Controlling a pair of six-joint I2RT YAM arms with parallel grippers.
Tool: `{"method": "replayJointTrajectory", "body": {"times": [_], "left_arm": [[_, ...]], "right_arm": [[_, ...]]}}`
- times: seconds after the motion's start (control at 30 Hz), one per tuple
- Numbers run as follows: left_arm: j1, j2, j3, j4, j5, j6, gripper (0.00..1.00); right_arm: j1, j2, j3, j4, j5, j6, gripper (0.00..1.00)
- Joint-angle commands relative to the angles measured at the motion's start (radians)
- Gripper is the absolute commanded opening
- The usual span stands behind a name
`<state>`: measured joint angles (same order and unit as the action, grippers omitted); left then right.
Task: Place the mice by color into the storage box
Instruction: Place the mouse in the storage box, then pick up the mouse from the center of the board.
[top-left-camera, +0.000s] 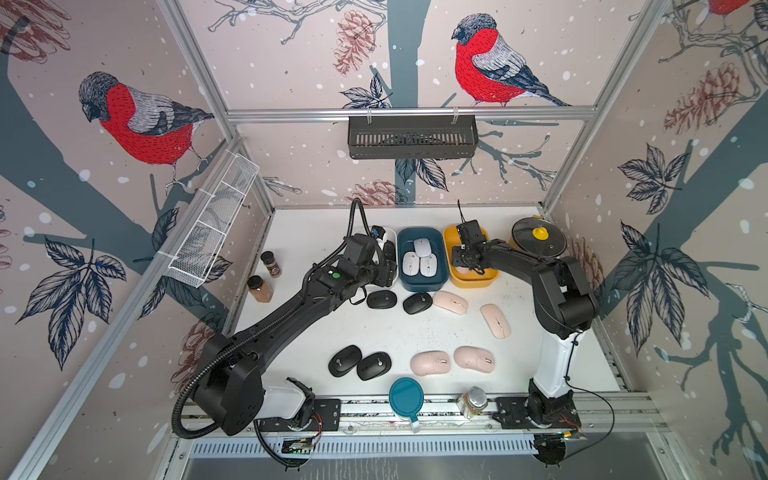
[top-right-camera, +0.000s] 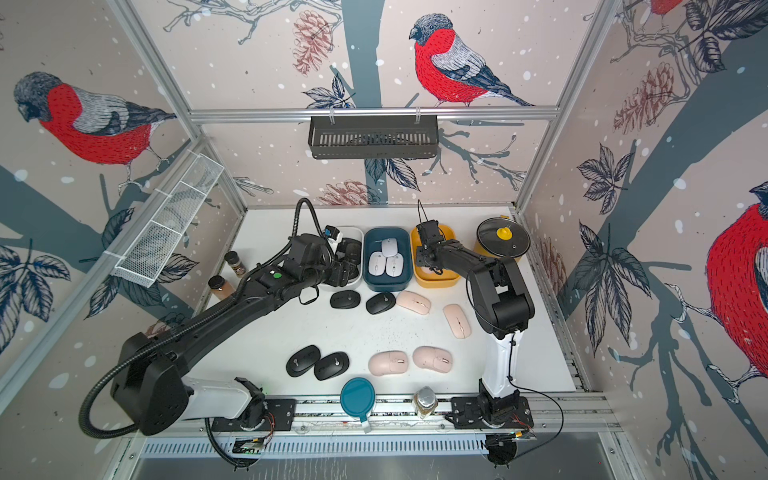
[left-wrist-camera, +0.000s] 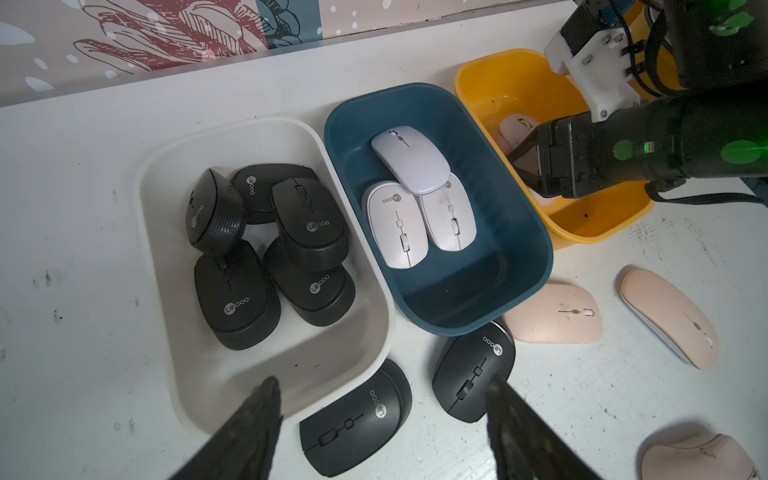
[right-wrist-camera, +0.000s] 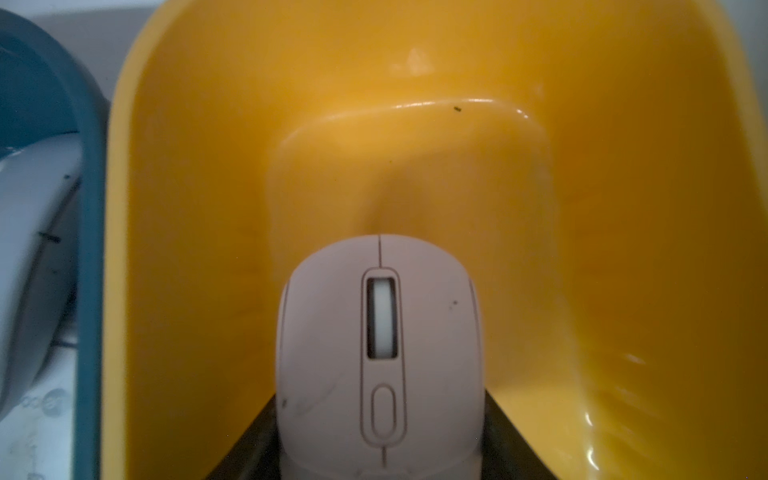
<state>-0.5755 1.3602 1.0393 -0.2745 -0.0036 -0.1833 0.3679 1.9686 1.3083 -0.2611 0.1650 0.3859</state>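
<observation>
one pink mouse (right-wrist-camera: 380, 345) is pinched in the right claw (right-wrist-camera: 380, 453), dark fingers (right-wrist-camera: 249, 449) on its two long sides, wheel end pointing away from the wrist toward the far wall of the yellow box (right-wrist-camera: 623, 208). it's down inside the box; touching the floor or not, can't tell. next move looks like a plain let-go, no reorienting needed. left claw (left-wrist-camera: 382, 386) gapes wide and empty, hovering over the front rim of the white box (left-wrist-camera: 166, 174), which has a pile of black mice (left-wrist-camera: 232, 295). black mouse (left-wrist-camera: 357, 419) lies on the worktop (left-wrist-camera: 62, 291) right under that claw, long axis slanted to the line between the claw's tips, so probably a wrist twist before closing. four loose pink mice (top-left-camera: 450, 302) lie nearer the right arm.
</observation>
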Motion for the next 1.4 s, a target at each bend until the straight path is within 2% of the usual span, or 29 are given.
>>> {"method": "replayJointTrajectory", "body": {"times": [0.0,0.3,0.47,0.67,0.9,1.07,1.2,1.37], "left_arm": [[-0.001,0.004,0.01,0.012,-0.008,0.011,0.77],[-0.003,0.017,0.014,0.007,-0.008,0.008,0.77],[-0.004,0.016,0.015,0.009,-0.015,-0.009,0.77],[-0.005,0.038,0.073,-0.021,-0.015,-0.012,0.77],[-0.007,0.089,0.157,-0.035,-0.018,-0.014,0.76],[-0.007,0.138,0.203,-0.035,0.01,-0.023,0.77],[-0.009,0.138,0.17,-0.012,0.033,-0.036,0.76],[-0.009,0.107,0.125,0.021,0.052,-0.029,0.77]], "right_arm": [[0.001,0.013,0.015,-0.003,0.004,-0.014,0.59],[0.0,0.012,0.026,-0.009,0.01,-0.014,0.7],[0.0,-0.033,0.034,-0.017,0.017,-0.014,0.7],[0.008,-0.241,-0.047,-0.01,0.011,-0.018,0.71],[0.033,-0.544,-0.289,-0.022,0.002,0.008,0.72],[0.065,-0.709,-0.44,-0.081,0.068,0.054,0.72],[0.063,-0.845,-0.555,-0.116,0.071,0.108,0.74],[0.045,-0.927,-0.69,-0.111,0.021,0.153,0.77]]}}
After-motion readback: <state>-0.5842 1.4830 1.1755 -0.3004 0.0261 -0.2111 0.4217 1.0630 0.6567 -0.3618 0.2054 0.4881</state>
